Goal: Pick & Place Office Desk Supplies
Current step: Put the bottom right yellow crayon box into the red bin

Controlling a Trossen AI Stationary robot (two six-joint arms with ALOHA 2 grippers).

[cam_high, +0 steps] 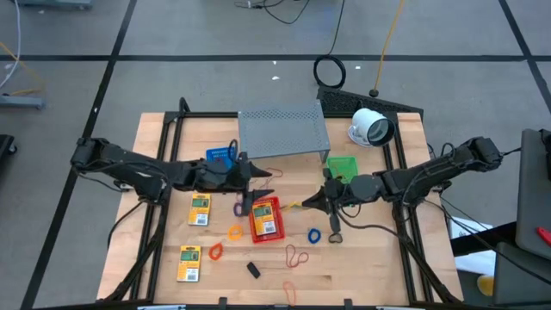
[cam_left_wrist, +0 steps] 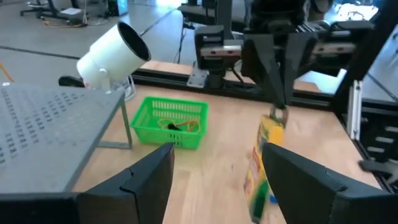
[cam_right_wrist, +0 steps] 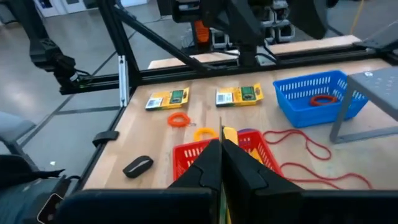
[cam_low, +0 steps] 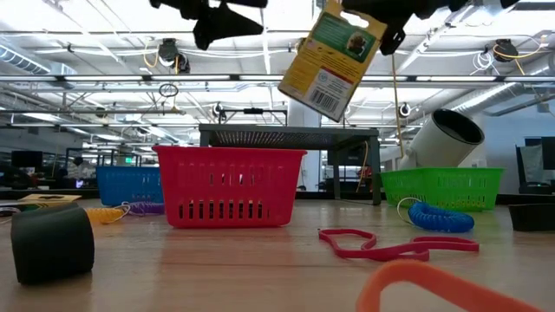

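We have the right gripper (cam_high: pixel 303 204) pinching a yellow packet (cam_low: pixel 334 59) by its top edge, fingers pressed tight on it, and the packet hangs tilted in the air, near the red basket (cam_high: pixel 266 219). In the left wrist view the same packet dangles edge-on from those fingers. Our left gripper (cam_high: pixel 265 172) hovers just beside it with fingers spread wide, holding nothing.

Our judgement: the step in hand is passing this packet from the right gripper to the left. To do it well we should hold it steady in the right gripper until the left has closed firmly on it before letting go, since a packet let go too soon could fall.

Room is tight: the two grippers sit close together above the basket, but the left should come on toward the packet and close on it. The grey shelf (cam_high: pixel 282 131) stands behind, the green basket (cam_high: pixel 342 165) just beside the right arm. Loose bands, such as the blue coil (cam_high: pixel 314 234), lie near the front; two more packets (cam_high: pixel 199 209) rest well clear to the left
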